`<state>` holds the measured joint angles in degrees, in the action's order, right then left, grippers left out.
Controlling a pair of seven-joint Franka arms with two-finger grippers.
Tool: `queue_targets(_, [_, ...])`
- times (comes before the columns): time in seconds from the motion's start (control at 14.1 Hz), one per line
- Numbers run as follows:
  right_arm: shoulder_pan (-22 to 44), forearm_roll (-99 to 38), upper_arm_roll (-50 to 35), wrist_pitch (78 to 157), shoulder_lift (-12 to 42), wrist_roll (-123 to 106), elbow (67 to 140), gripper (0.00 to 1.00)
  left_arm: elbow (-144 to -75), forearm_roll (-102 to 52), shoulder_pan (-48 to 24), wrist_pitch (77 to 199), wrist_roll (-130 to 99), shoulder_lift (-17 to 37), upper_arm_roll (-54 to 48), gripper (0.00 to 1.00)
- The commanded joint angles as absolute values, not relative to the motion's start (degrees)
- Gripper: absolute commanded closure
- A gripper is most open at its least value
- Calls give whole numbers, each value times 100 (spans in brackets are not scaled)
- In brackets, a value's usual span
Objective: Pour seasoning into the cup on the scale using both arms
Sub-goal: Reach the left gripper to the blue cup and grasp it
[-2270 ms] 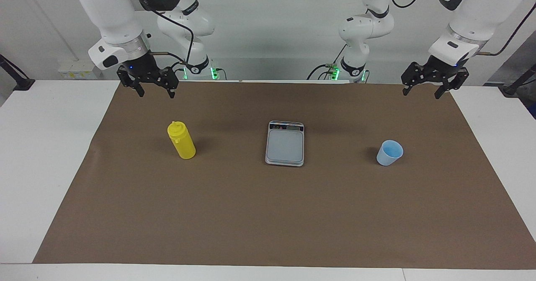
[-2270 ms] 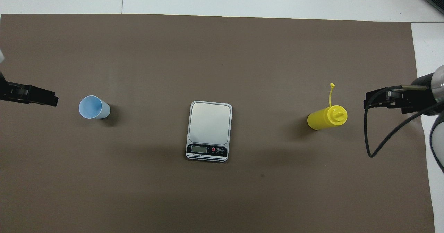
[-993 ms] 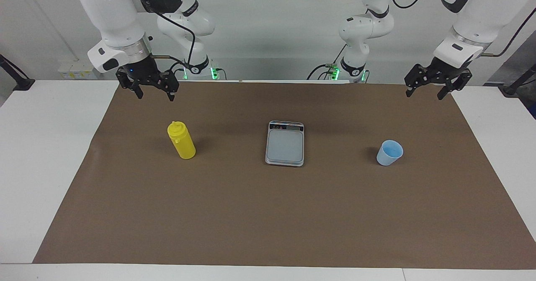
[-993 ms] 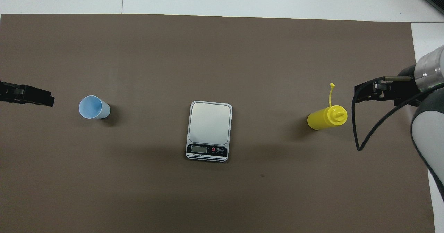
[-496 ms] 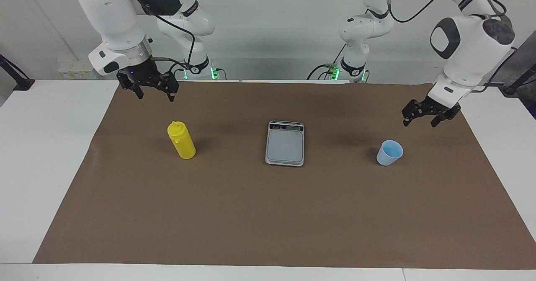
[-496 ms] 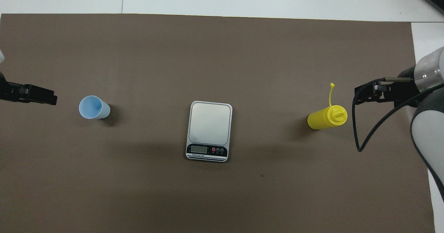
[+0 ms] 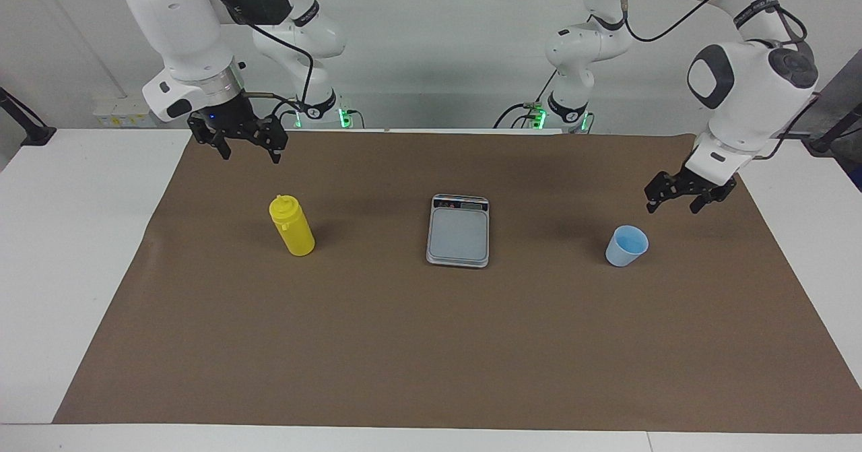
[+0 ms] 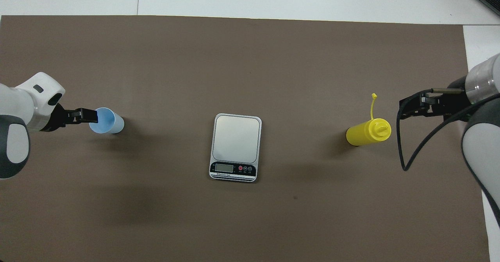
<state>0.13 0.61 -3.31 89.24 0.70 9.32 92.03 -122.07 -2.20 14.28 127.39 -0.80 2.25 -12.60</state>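
Note:
The yellow seasoning bottle stands upright on the brown mat toward the right arm's end, and its cap strap sticks out. The grey scale lies in the middle with nothing on its plate. The light-blue cup stands upright toward the left arm's end. My left gripper is open and hangs low over the mat just beside the cup, apart from it. In the overhead view the left gripper covers the cup's rim. My right gripper is open and empty, raised over the mat near the bottle.
The brown mat covers most of the white table. The scale's display strip faces the robots. A black cable loops down from the right arm.
My left arm has swung down and in from the mat's corner to just beside the cup. My right gripper has shifted only slightly near the bottle. The bottle, cup and scale have not moved.

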Motion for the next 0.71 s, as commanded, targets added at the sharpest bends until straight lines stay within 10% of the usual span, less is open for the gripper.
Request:
queue_targets(0.0, [-53, 53, -360, 8895, -26, 976, 9316, 0, -12708, -220, 1477, 13252, -315, 88, -1301, 0])
queue_targets(0.28, [-53, 53, -360, 8895, -35, 976, 9316, 0, -12761, -220, 1406, 13666, -580, 491, -1301, 0])
queue_targets(0.64, [-53, 53, -360, 8895, -26, 976, 9316, 0, -12797, -220, 1389, 13729, -580, 519, -1301, 100])
